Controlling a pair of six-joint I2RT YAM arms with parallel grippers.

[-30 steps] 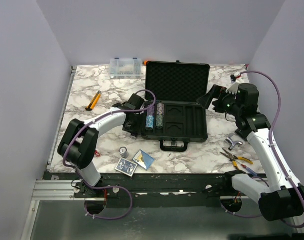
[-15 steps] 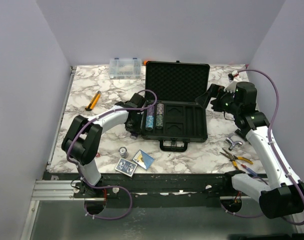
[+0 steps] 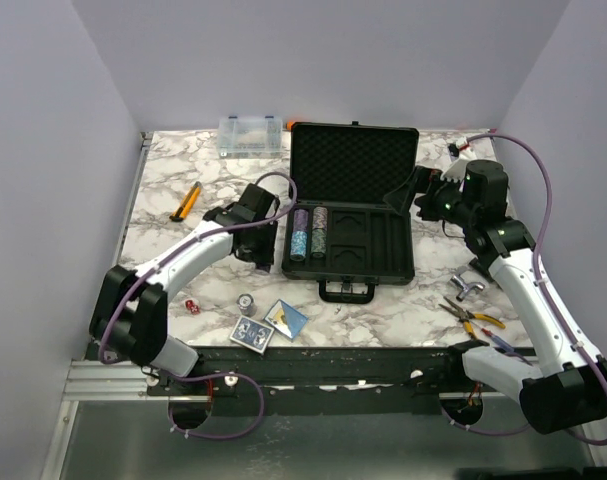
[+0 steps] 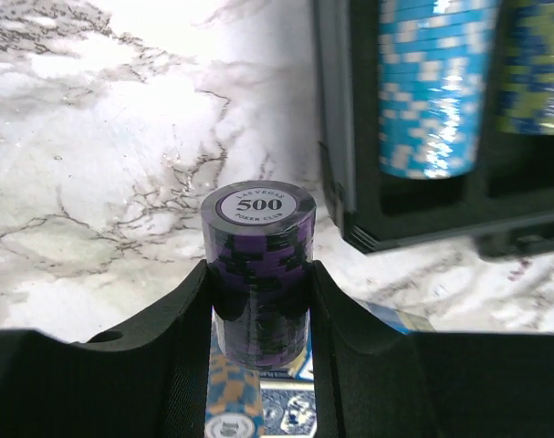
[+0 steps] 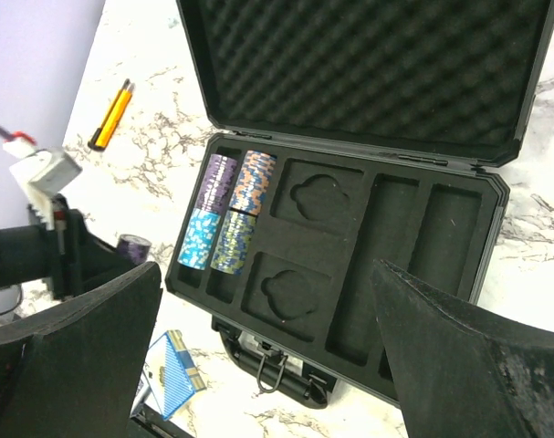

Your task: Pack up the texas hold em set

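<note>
left tool (image 4: 260,274) clenched on purple chip stack (image 4: 263,239), just left of the open case (image 3: 383,240), mid table (image 3: 158,185) toward near edge. right tool (image 5: 266,269) released, near the case's right side.

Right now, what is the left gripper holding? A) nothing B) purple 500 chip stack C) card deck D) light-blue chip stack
B: in the left wrist view the left gripper clamps the purple chip stack, 500 on its top chip, outside the case.
</note>
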